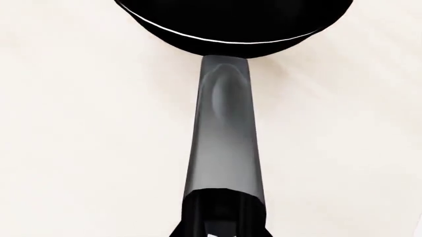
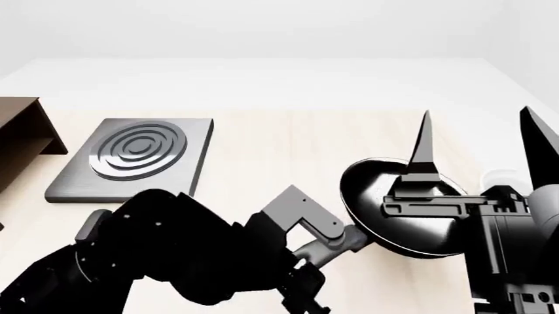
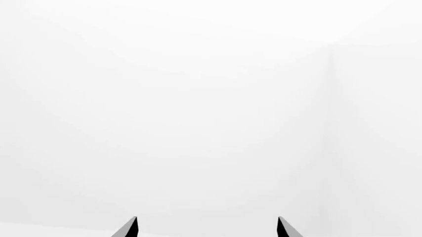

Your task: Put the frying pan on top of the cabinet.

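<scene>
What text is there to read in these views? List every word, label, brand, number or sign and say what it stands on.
None: no word, label, brand, number or sign can be read in any view.
The frying pan, its handle, the cabinet, the hob plate with plain raised rings, the table and both arms all show bare surfaces.

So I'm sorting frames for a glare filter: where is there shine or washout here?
Left wrist view: soft sheen along the frying pan handle, bright rim line. Head view: glossy reflection of the right gripper inside the pan; hob plate matte. Right wrist view: nearly all white, only finger tips show.
</scene>
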`<state>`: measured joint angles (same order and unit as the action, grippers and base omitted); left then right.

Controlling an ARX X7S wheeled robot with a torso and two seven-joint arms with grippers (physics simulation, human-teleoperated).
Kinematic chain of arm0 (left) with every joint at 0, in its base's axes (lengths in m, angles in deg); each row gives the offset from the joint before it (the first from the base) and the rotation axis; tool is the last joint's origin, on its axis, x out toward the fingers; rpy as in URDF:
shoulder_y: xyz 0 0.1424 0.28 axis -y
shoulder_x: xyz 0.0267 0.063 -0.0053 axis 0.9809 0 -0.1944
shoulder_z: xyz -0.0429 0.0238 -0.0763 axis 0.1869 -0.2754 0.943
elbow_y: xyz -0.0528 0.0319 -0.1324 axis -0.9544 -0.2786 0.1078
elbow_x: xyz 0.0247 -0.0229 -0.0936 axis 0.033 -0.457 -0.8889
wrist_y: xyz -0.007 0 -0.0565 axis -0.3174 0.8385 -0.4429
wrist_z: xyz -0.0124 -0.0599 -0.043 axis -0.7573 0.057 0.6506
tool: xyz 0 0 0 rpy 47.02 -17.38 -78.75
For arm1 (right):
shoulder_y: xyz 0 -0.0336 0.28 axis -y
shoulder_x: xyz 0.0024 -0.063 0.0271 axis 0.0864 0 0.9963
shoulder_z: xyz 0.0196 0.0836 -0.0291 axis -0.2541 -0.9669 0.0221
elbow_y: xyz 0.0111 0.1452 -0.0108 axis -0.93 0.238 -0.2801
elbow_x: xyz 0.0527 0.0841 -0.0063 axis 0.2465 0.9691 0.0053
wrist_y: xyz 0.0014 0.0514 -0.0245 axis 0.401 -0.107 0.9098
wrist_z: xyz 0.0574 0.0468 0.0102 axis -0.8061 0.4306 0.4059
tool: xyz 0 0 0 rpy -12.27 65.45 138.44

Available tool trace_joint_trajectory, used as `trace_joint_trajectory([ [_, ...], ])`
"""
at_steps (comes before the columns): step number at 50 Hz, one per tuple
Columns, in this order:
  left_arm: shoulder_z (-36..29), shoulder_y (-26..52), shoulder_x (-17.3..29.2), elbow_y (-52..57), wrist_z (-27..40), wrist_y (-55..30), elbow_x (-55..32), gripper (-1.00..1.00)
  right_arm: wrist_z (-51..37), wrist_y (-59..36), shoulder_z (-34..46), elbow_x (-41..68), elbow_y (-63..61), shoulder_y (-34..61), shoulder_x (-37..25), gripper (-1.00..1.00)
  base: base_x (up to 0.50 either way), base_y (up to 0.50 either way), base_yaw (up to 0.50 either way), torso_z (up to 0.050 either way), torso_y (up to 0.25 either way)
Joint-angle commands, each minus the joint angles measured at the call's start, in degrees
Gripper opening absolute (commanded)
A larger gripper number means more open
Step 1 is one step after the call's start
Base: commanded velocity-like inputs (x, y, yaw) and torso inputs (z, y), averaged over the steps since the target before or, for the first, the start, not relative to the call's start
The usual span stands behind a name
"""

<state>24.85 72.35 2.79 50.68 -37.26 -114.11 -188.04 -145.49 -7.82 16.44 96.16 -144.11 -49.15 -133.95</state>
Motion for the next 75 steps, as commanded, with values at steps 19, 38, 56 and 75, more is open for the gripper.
trace_joint_trajectory([
  [19, 8.84, 11.44, 10.71, -7.71, -3.53, 3.71, 6.77, -1.00, 0.13, -0.47, 0.43, 0.59, 0.22, 1.34, 0.35, 1.00, 0.00, 0.00, 0.00, 0.000, 0.002],
  [38, 7.81, 30.01, 9.02, -45.41, -15.07, 13.86, 25.65, -1.00, 0.34, -0.79, 0.68, 1.10, 0.43, 2.27, 0.54, 1.00, 0.00, 0.00, 0.00, 0.000, 0.002],
  [56, 24.85, 41.14, 1.48, -80.74, -22.32, 28.12, 64.02, -1.00, 0.50, -1.64, 1.42, 1.39, 0.24, 3.36, 1.29, 1.00, 0.00, 0.00, 0.00, 0.001, 0.002],
  [75, 59.87, 37.94, 4.86, -80.74, -11.53, 28.98, 96.09, -1.00, 0.23, -2.43, 1.92, 1.97, -0.07, 4.45, 1.62, 1.00, 0.00, 0.00, 0.00, 0.000, 0.001],
])
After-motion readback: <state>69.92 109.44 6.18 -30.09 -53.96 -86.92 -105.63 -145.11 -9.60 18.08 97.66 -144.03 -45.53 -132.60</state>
